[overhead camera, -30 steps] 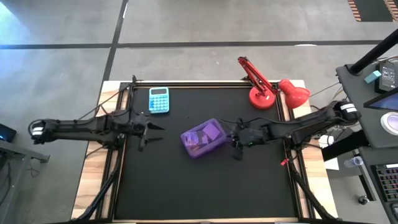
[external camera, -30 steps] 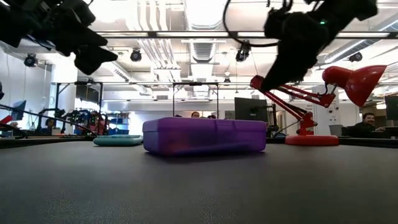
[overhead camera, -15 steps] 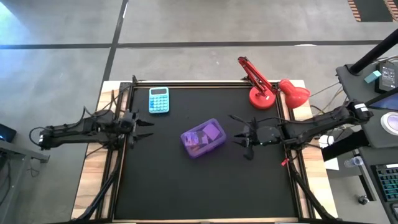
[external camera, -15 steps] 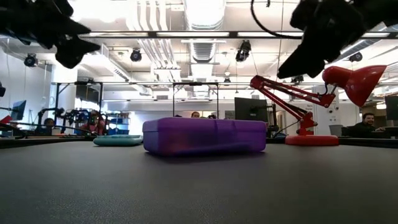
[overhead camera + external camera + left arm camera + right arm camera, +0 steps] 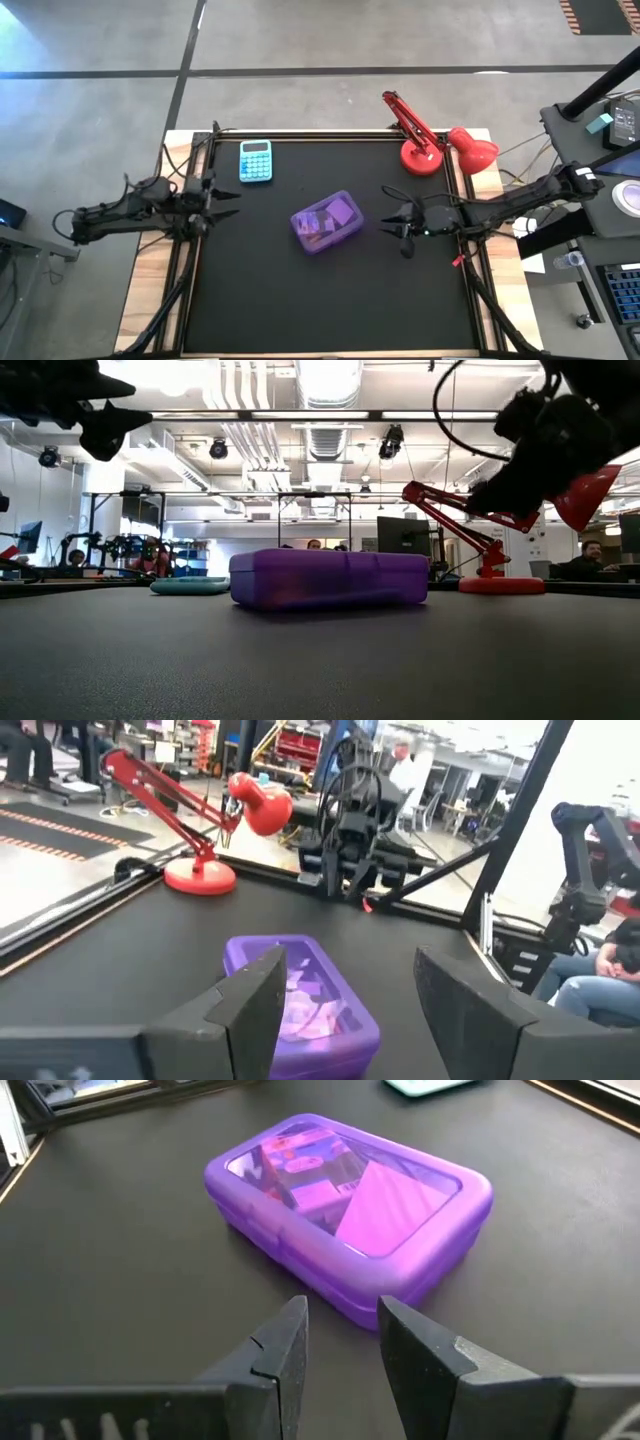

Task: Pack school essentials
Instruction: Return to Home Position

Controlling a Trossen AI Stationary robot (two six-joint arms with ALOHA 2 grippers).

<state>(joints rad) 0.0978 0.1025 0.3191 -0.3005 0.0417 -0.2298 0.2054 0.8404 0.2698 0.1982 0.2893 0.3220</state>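
A purple case [image 5: 326,222] with a see-through lid rests flat near the middle of the black table, lid shut. Small stationery shows fairly clearly through the lid in the right wrist view [image 5: 330,1175]; several pink pieces can be told apart. My left gripper [image 5: 226,205] is open above the table's left edge, well left of the case, and points at it [image 5: 350,1020]. My right gripper [image 5: 395,228] is open a short way right of the case [image 5: 342,1350], also facing it and apart from it. In the low view both grippers hang above the table, left [image 5: 100,430] and right [image 5: 530,450].
A light-blue calculator [image 5: 255,160] lies near the far-left corner. A red desk lamp [image 5: 430,140] stands at the far-right corner, just beyond my right arm. The near half of the black mat [image 5: 330,300] is bare. People sit in the room behind the table.
Both arms have drawn back from the case. My left gripper moved toward the table's left edge and rose. My right gripper moved toward the right edge. The case has stayed where it was, lid shut.
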